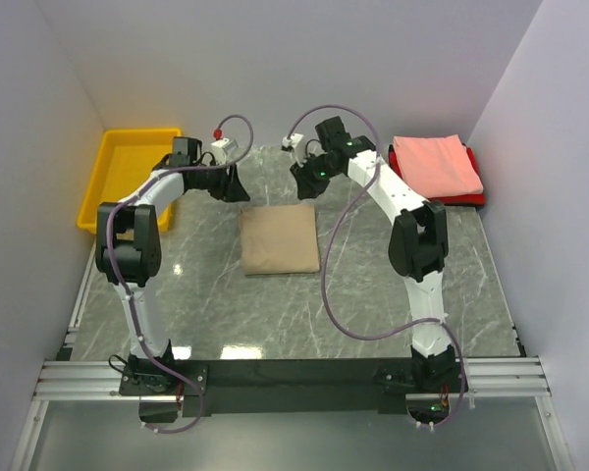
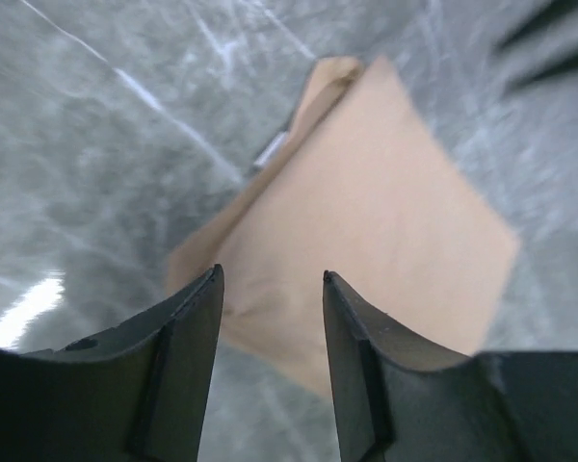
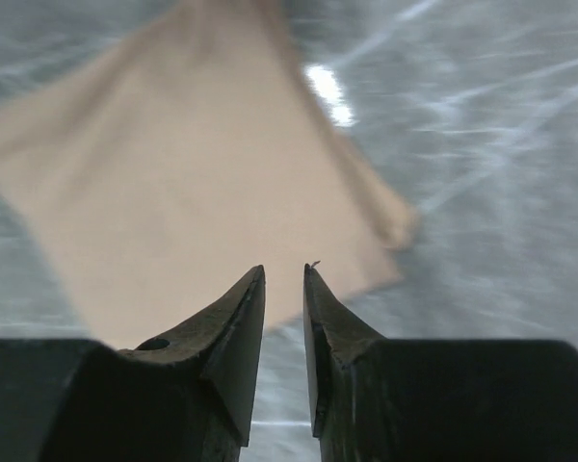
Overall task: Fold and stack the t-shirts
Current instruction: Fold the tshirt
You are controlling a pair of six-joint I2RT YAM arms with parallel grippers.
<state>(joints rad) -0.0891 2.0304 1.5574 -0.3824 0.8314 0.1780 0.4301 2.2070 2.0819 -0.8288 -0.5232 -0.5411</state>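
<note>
The tan t-shirt (image 1: 280, 238) lies folded into a flat rectangle in the middle of the table. It also shows in the left wrist view (image 2: 366, 212) and the right wrist view (image 3: 193, 173). The salmon pink t-shirt (image 1: 435, 162) lies folded on top of the red t-shirt (image 1: 474, 194) at the back right. My left gripper (image 1: 238, 184) is above the table just past the tan shirt's far left corner, open and empty (image 2: 270, 279). My right gripper (image 1: 302, 182) is just past the far right corner, its jaws a narrow gap apart and empty (image 3: 284, 269).
A yellow plastic bin (image 1: 128, 177) stands at the back left, on the marble table top (image 1: 373, 294). White walls close in on the left, back and right. A metal rail (image 1: 294, 378) runs along the near edge by the arm bases.
</note>
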